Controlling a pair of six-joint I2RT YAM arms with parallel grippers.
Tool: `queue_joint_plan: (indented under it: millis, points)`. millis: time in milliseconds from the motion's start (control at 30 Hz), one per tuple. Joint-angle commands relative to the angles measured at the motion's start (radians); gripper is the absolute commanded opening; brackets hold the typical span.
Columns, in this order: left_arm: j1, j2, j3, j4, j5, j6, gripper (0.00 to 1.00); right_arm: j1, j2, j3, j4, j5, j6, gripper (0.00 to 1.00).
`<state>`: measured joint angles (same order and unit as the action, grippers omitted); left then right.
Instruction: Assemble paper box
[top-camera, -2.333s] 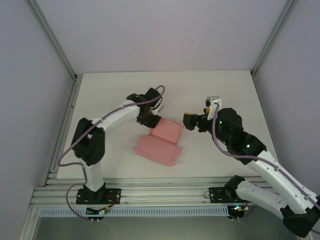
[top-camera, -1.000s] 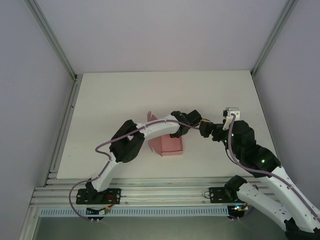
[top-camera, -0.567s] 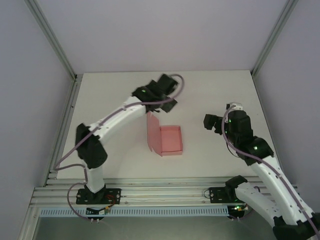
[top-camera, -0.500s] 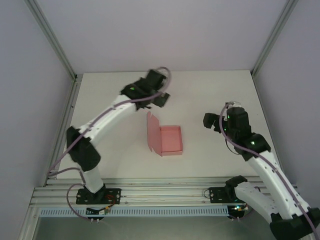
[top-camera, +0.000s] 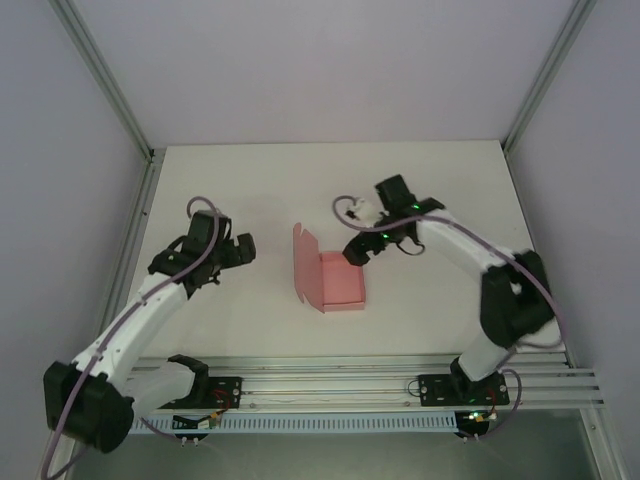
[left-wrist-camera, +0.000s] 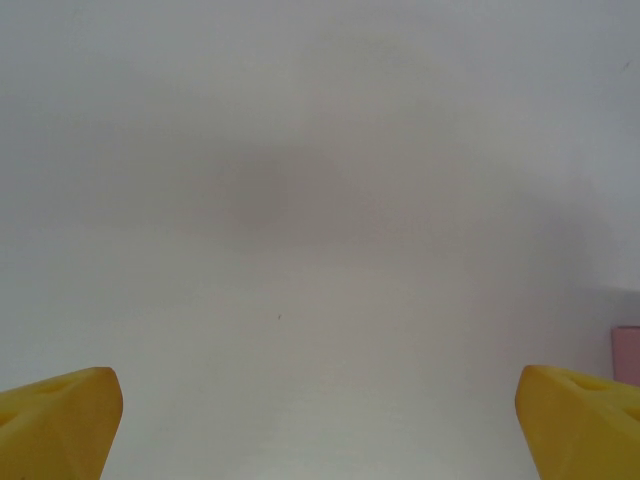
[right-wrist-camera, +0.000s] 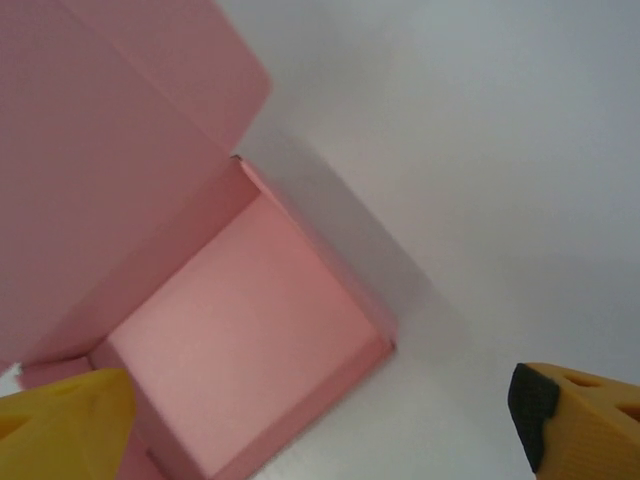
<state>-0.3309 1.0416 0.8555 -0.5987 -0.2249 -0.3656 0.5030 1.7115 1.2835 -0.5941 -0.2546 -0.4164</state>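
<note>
The paper box (top-camera: 338, 282) is a pink open tray lying mid-table, its lid (top-camera: 302, 262) standing up along the left side. My right gripper (top-camera: 357, 250) hovers over the tray's far right corner, open. In the right wrist view the tray (right-wrist-camera: 240, 340) and raised lid (right-wrist-camera: 110, 150) lie below, the tray's corner between the wide-apart yellow fingertips (right-wrist-camera: 70, 420), which touch nothing. My left gripper (top-camera: 241, 250) hangs open to the left of the box, well apart from it. Its yellow fingertips (left-wrist-camera: 60, 420) frame bare table, with a pink sliver of the box (left-wrist-camera: 627, 352) at the right edge.
The white table (top-camera: 250, 190) is enclosed by pale walls with metal posts (top-camera: 105, 80) at the back corners. An aluminium rail (top-camera: 330, 385) carrying both arm bases runs along the near edge.
The left arm has swung back from the far side to the left of the box. The right arm has reached in over the tray's far right corner. The box has stayed put.
</note>
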Motion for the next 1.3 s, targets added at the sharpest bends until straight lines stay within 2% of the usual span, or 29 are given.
queue_joint_plan:
  millis: [0,100,333,400,467,533,767,867,967,1033,1133,1200,1267]
  points:
    - [0.008,-0.063,-0.015,-0.014,-0.018,-0.060,1.00,0.041,0.137,0.161,-0.143,0.015,-0.257,0.90]
    - [0.009,-0.089,-0.024,-0.040,-0.051,-0.068,1.00,0.056,0.226,0.225,-0.182,0.053,-0.292,0.84]
    - [0.008,-0.075,-0.030,-0.016,-0.060,-0.072,1.00,0.076,0.289,0.205,-0.130,0.056,-0.254,0.71]
    - [0.009,-0.062,-0.025,-0.018,-0.061,-0.071,1.00,0.081,0.293,0.181,-0.075,0.091,-0.226,0.55]
    - [0.008,-0.055,-0.020,-0.018,-0.064,-0.071,1.00,0.083,0.291,0.153,-0.012,0.135,-0.191,0.45]
    - [0.008,-0.052,-0.018,-0.015,-0.066,-0.070,1.00,0.086,0.282,0.128,0.030,0.151,-0.164,0.43]
    - [0.009,-0.066,-0.006,-0.019,-0.080,-0.063,1.00,0.093,0.251,0.069,0.111,0.264,-0.031,0.12]
    - [0.008,-0.069,-0.006,-0.011,-0.078,-0.079,1.00,0.113,0.199,0.004,0.192,0.370,0.111,0.06]
    - [0.008,-0.071,-0.012,0.005,-0.068,-0.091,1.00,0.154,0.131,-0.063,0.232,0.490,0.339,0.02]
    - [0.008,-0.074,-0.012,0.008,-0.069,-0.098,1.00,0.175,0.096,-0.076,0.167,0.666,0.626,0.01]
    - [0.009,-0.082,-0.020,0.028,-0.062,-0.105,1.00,0.207,0.047,-0.088,-0.005,0.796,1.007,0.01]
    - [0.008,-0.085,-0.031,0.061,-0.036,-0.098,1.00,0.252,0.020,-0.130,0.012,0.846,1.108,0.02]
    - [0.009,-0.079,-0.039,0.094,-0.002,-0.085,1.00,0.270,0.016,-0.144,0.025,0.824,1.161,0.04]
